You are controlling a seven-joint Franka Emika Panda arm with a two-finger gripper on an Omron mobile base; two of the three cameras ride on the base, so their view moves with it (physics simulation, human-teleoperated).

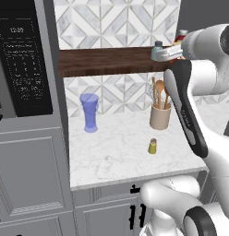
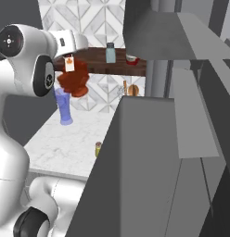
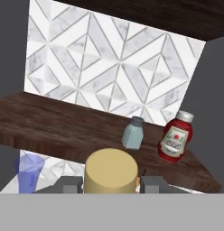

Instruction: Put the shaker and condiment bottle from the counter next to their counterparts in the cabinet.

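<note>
The jaws pinch the bottle by its tan cap, held up before the shelf. On the shelf stand a blue-grey shaker and a ketchup bottle. Below, the yellow shaker sits on the worktop near a utensil pot and a blue vase.

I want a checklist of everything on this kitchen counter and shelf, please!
Surface: marble counter, bare in the middle.
Job's things: shaker on the counter; condiment bottle held up at the cabinet edge; pale shaker and ketchup bottle upright on it, apart.
Clutter: blue vase, utensil holder.
Grippers: gripper shut on the bottle, cap between the fingers.
Cables: nothing seen.
Surroundings: tile wall, microwave.
</note>
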